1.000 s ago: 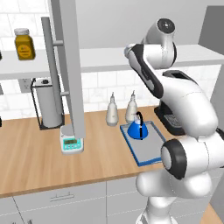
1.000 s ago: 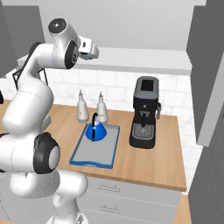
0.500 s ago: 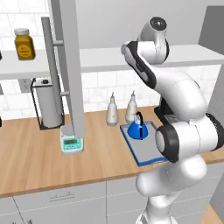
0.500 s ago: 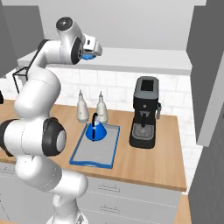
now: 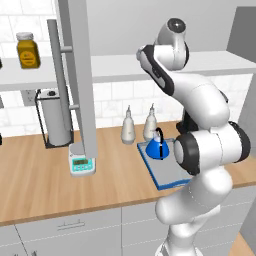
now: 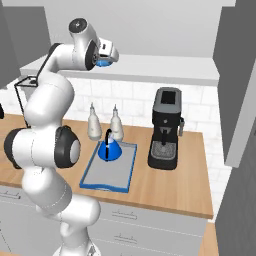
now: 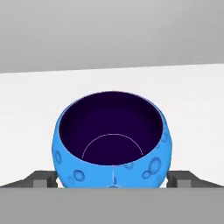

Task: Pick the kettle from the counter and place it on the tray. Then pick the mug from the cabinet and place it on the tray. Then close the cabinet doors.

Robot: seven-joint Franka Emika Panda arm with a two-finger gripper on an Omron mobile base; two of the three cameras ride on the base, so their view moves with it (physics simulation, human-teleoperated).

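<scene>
I am reaching into the cabinet (image 6: 150, 67) with my gripper (image 7: 112, 179) spread wide, its fingers (image 7: 43, 179) flanking the blue mug (image 7: 113, 138) on the white shelf without gripping it. The kettle (image 5: 158, 147) is sitting on the tray (image 5: 167, 172).

Sitting upright on white cabinet shelf (image 7: 35, 92): round blue mug (image 7: 113, 140), dark inside. Resting on blue-rimmed tray (image 6: 111, 170): blue cone kettle (image 6: 108, 149).

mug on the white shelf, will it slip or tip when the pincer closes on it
The squat rounded glossy blue mug looks rigid, so it should not deform. Its curved, shiny sides may slide between the open pincer fingertips. Being low and wide on the white shelf, it probably won't tip easily.
</scene>
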